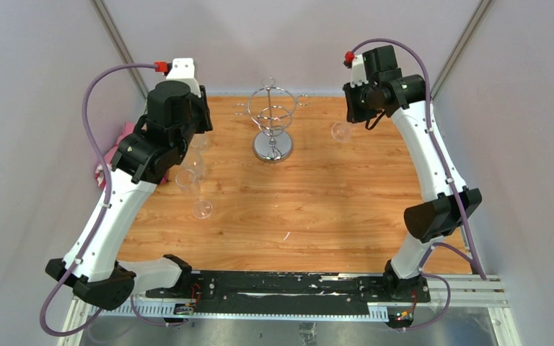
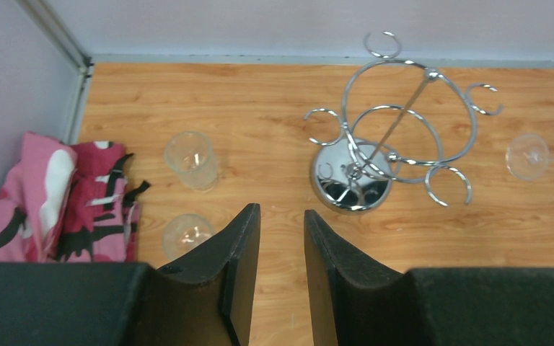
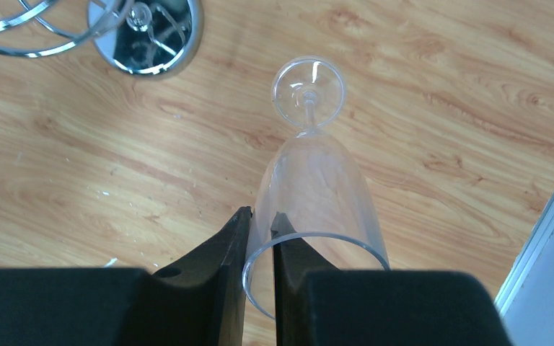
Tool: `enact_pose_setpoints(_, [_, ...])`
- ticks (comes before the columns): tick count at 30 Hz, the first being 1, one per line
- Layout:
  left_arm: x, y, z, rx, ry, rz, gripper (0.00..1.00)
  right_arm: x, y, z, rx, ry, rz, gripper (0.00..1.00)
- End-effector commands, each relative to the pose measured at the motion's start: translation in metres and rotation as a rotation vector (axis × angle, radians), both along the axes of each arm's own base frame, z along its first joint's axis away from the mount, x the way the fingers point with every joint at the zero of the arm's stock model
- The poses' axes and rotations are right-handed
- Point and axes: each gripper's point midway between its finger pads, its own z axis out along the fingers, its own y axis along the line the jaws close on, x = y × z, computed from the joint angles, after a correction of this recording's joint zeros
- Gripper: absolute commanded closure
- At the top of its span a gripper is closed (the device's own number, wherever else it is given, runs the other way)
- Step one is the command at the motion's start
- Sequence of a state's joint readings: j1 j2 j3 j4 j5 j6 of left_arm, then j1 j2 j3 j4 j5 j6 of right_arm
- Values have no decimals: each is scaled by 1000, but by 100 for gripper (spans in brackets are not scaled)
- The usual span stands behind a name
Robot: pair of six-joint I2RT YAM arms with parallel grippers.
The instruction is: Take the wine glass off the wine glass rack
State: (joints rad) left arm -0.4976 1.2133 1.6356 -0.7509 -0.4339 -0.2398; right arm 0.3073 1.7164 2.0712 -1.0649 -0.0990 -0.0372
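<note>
Pinching the rim of the wine glass [image 3: 314, 180] between the right fingers [image 3: 231, 252], foot down toward the wooden surface [image 3: 440, 108]. Holding the left fingers [image 2: 238, 259] spread and empty, wine glass rack [image 2: 351, 184] just ahead.

Shiny chrome wire rack [image 2: 375, 144], clear wine glass [image 3: 316, 194], wood-grain table [image 1: 346, 194]

Clear wine glass [image 3: 317, 173] upright near the chrome wine glass rack [image 1: 273, 148].

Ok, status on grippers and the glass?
Right gripper shut on wine glass rim, glass clear of the wine glass rack. Left gripper open, empty. Nothing blocking.
</note>
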Motion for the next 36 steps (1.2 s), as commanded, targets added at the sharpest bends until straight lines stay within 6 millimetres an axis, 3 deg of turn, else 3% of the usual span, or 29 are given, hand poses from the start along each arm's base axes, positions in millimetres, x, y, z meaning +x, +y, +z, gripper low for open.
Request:
enact_pose_setpoints(1, [-16, 25, -5, 59, 15, 90, 64, -3, -18, -21, -90, 84, 24, 100])
enact_pose_setpoints(8, [-18, 23, -14, 58, 31, 72, 62, 1, -27, -57, -91, 184, 28, 100])
enact_pose_setpoints(17, [-8, 9, -30, 67, 78, 28, 62, 1, -26, -86, -108, 259, 44, 100])
enact_pose_setpoints(23, [-6, 10, -32, 74, 83, 38, 62, 0, -32, -115, -158, 340, 31, 100])
enact_pose_setpoints(36, [-2, 11, -41, 100, 104, 48, 61, 1, -28, -129, -143, 382, 41, 100])
